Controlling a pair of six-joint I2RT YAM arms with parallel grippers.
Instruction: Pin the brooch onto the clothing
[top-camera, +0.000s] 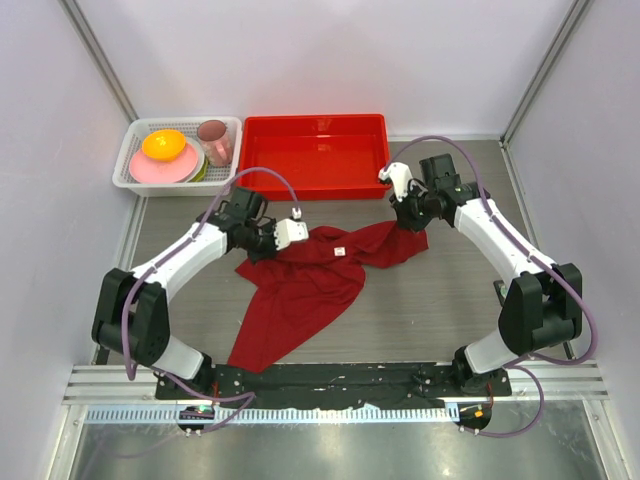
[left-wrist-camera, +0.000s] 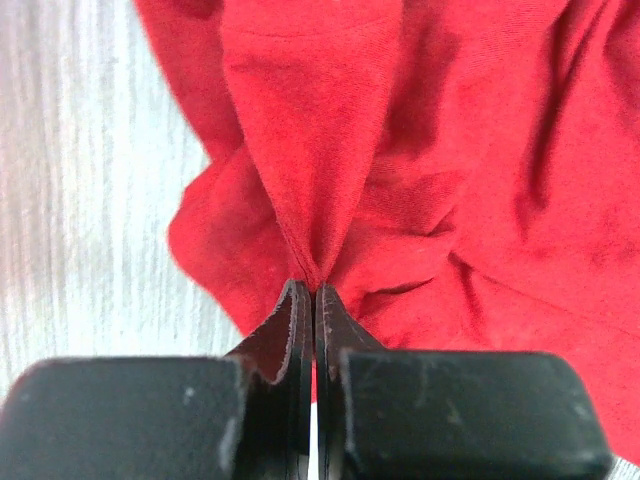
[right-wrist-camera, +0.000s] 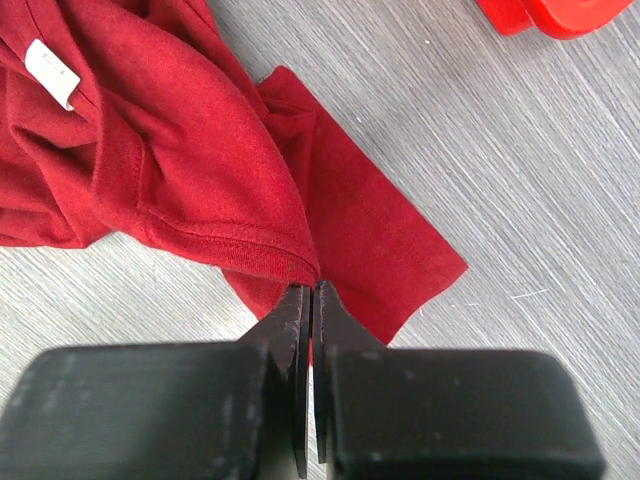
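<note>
The clothing (top-camera: 300, 285), a dark red T-shirt, lies crumpled mid-table with its white neck label (top-camera: 340, 250) facing up. At its upper left edge my left gripper (top-camera: 307, 233) is shut on a raised fold of the shirt (left-wrist-camera: 330, 150), and the cloth is pinched at the fingertips (left-wrist-camera: 313, 288). My right gripper (top-camera: 406, 222) holds the shirt's right end. In the right wrist view that gripper (right-wrist-camera: 311, 290) is shut on the stitched hem (right-wrist-camera: 230, 245), and the label (right-wrist-camera: 50, 72) shows at upper left. The brooch is partly in view in its black box at the right edge of the table, beside my right arm.
A bright red plastic tray (top-camera: 372, 135) stands at the back centre. Left of it is a white basket (top-camera: 130, 165) with pink plates, an orange object (top-camera: 163, 145) and a pink cup (top-camera: 214, 140). White walls enclose the table on both sides.
</note>
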